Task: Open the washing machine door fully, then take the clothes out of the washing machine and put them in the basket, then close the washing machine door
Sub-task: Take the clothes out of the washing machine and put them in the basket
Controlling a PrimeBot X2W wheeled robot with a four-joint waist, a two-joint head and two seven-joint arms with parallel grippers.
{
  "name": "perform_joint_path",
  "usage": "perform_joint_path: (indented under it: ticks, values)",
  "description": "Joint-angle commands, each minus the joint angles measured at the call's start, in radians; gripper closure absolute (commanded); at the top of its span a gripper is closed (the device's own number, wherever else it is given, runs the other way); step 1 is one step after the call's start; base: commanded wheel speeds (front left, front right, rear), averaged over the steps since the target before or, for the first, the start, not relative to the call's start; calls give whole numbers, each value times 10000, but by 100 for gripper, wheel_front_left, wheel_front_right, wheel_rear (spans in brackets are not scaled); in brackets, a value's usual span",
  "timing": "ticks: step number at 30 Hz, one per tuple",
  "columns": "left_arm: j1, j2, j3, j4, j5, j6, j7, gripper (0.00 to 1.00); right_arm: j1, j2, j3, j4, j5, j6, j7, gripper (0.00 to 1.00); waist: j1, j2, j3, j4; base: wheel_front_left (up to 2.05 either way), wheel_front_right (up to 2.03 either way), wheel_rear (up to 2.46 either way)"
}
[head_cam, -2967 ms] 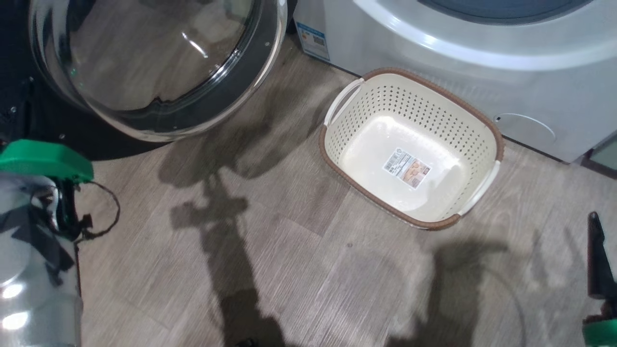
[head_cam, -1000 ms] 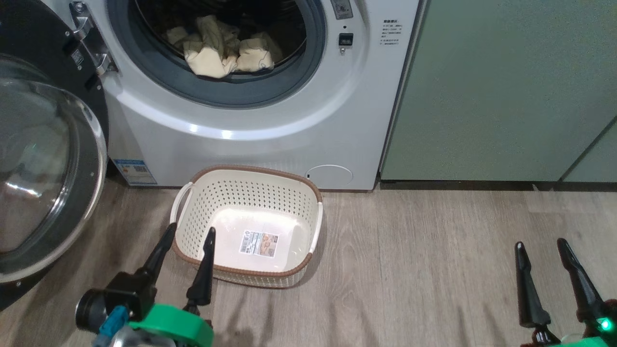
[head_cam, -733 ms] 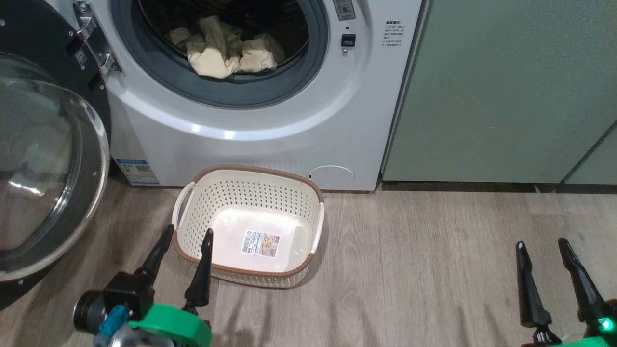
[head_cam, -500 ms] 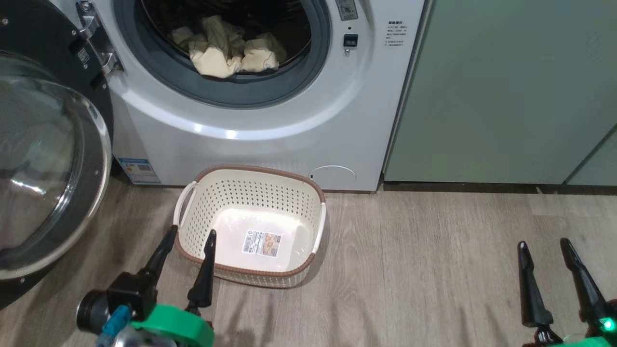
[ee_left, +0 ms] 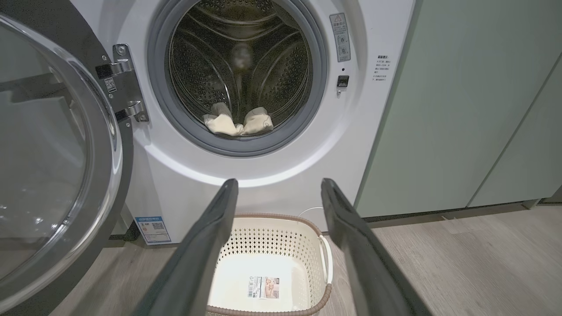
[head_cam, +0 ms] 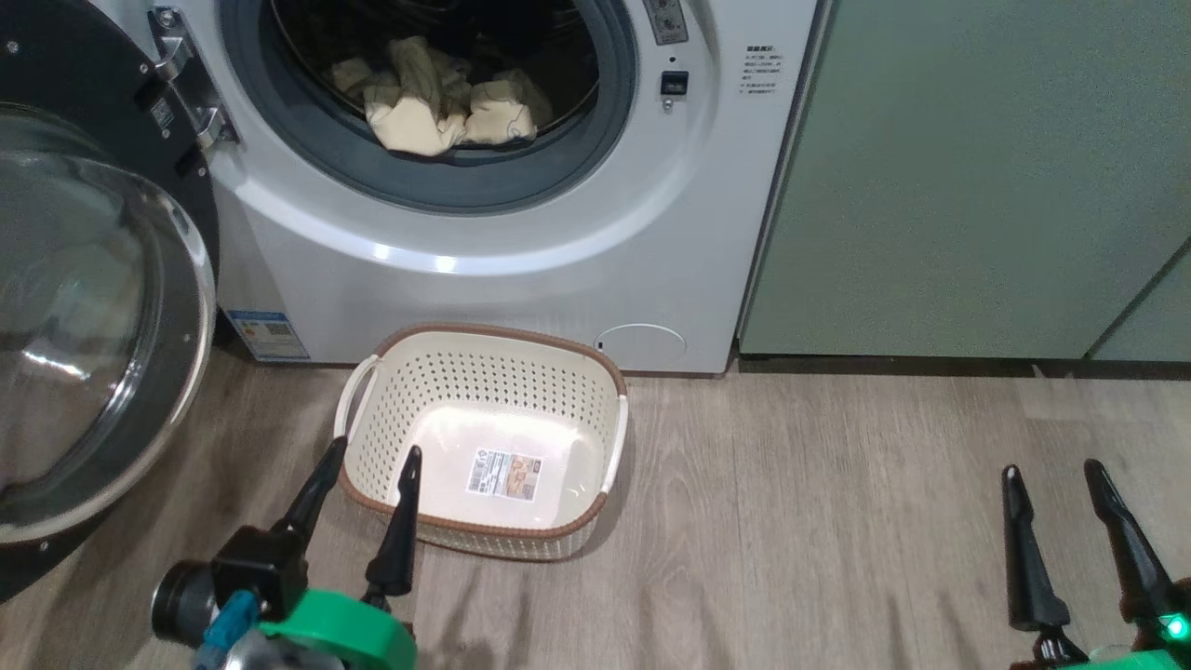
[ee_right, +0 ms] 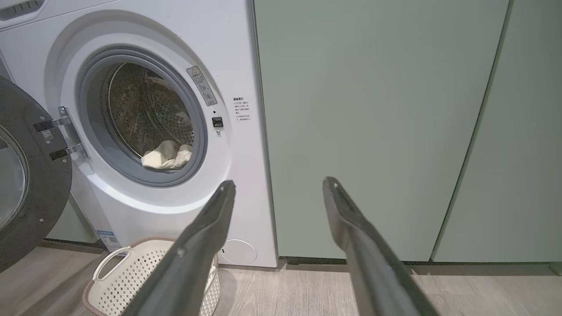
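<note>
The washing machine (head_cam: 484, 270) (ee_left: 263, 175) (ee_right: 175, 206) stands white with its grey-rimmed drum mouth uncovered. Its door (head_cam: 84, 307) (ee_left: 48, 145) (ee_right: 26, 175), black with a bulging glass porthole, hangs swung out to the left. Cream-yellow clothes (head_cam: 437, 107) (ee_left: 239, 123) (ee_right: 167, 156) lie bunched at the front of the drum. On the floor before the machine sits the basket (head_cam: 484, 372) (ee_left: 281, 228) (ee_right: 131, 272), with nothing in it but a sticker. My left gripper (head_cam: 372, 456) (ee_left: 279, 186) hovers open at the basket's near left corner. My right gripper (head_cam: 1051, 475) (ee_right: 279, 184) is open over bare floor to the right.
Pale green cabinets (head_cam: 977, 177) (ee_right: 382, 127) fill the wall right of the machine. Grey wood-look floor (head_cam: 819, 521) stretches between the basket and my right gripper. The open door takes up the space at the left.
Three seconds ago the head looked down at the door and basket from the left; it now faces the machine. Over the last second the picture only shifted slightly; both grippers stay open.
</note>
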State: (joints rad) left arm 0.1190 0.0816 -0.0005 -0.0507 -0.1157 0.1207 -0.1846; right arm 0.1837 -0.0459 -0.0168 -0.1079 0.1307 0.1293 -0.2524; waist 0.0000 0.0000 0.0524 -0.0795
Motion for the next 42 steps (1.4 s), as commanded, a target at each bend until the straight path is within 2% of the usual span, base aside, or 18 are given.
perform_joint_path:
  ticks: [1,19,42]
  values:
    - [-383,153,299,-303,55,60,-10,0,-182,-53,192,-373,-20,14,-94,0,0,0,8,-18,102,-123,21]
    - [-606,312,51,-290,-147,-183,-189,0,-312,-46,112,-385,61,14,-94,0,0,0,219,-46,143,-150,7]
    - [-713,456,-49,-209,-299,-133,-356,0,-335,-44,97,-369,131,14,-94,0,0,0,191,-78,7,-7,0]
